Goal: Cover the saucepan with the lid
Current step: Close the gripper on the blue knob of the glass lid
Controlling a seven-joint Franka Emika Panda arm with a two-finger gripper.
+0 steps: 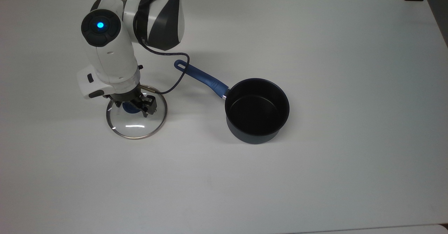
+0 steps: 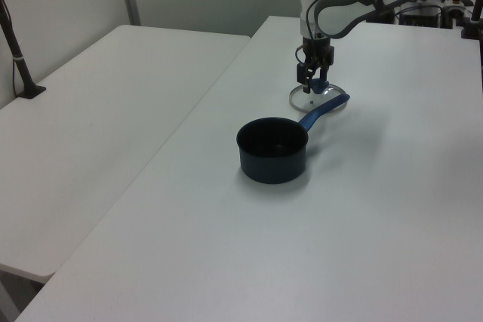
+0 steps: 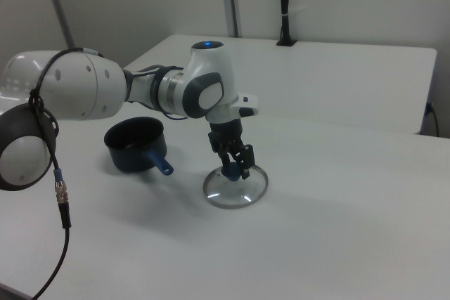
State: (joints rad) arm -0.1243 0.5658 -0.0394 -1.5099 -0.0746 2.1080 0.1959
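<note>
Straddling the blue knob of the round clear glass lid (image 1: 137, 112) — flat on the white desk (image 1: 315, 178) — the black two-finger gripper (image 1: 135, 104) stands open; the dark blue-handled saucepan (image 1: 257, 110) sits mid-desk, well apart

Top view: the arm (image 1: 115, 52) covers the lid's (image 1: 138, 123) far rim, and the gripper (image 1: 134, 104) hides most of the knob (image 1: 130, 108), so you can't tell the finger gap there. Left view: the lid (image 2: 326, 98) is tiny, partly behind the pan handle (image 2: 321, 113). Right view: the pan (image 3: 133, 147) is partly behind the arm, its handle end clear of the lid's edge.
</note>
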